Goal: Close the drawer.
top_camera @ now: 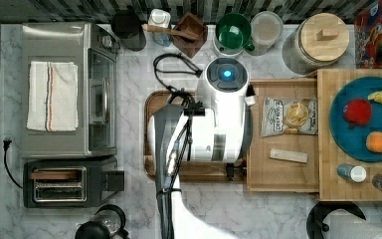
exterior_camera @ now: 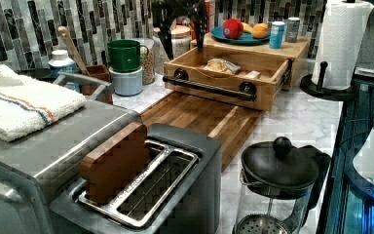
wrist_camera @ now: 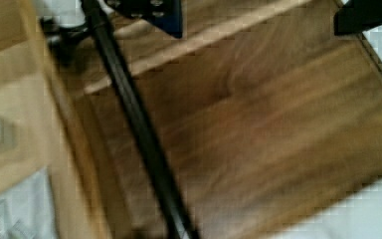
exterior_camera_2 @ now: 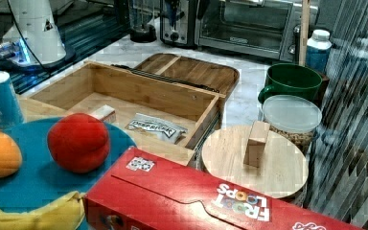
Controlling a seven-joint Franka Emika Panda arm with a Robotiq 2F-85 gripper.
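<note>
The drawer point(top_camera: 278, 174) is a light-wood box pulled out from under the butcher-block slab point(top_camera: 328, 184). It holds a chip bag point(top_camera: 288, 115) and a small wooden block point(top_camera: 288, 156). A black bar handle point(exterior_camera: 209, 88) runs across the drawer's front. My gripper point(wrist_camera: 263, 22) is open with nothing between its fingers. It hangs over the dark board point(wrist_camera: 278, 124), just outside the handle point(wrist_camera: 139, 124). In the left view the gripper point(exterior_camera: 184, 39) hovers above the drawer's front edge. The white arm point(top_camera: 224, 114) covers the gripper in the top view.
A toaster oven point(top_camera: 64, 89) and toaster point(top_camera: 64, 181) stand at the top view's left. A mug point(top_camera: 233, 32), jars and a utensil box point(top_camera: 189, 32) line the back wall. The slab carries a blue plate point(top_camera: 363, 117) of fruit. A French press point(exterior_camera: 277, 170) and a paper towel roll point(exterior_camera: 343, 41) stand nearby.
</note>
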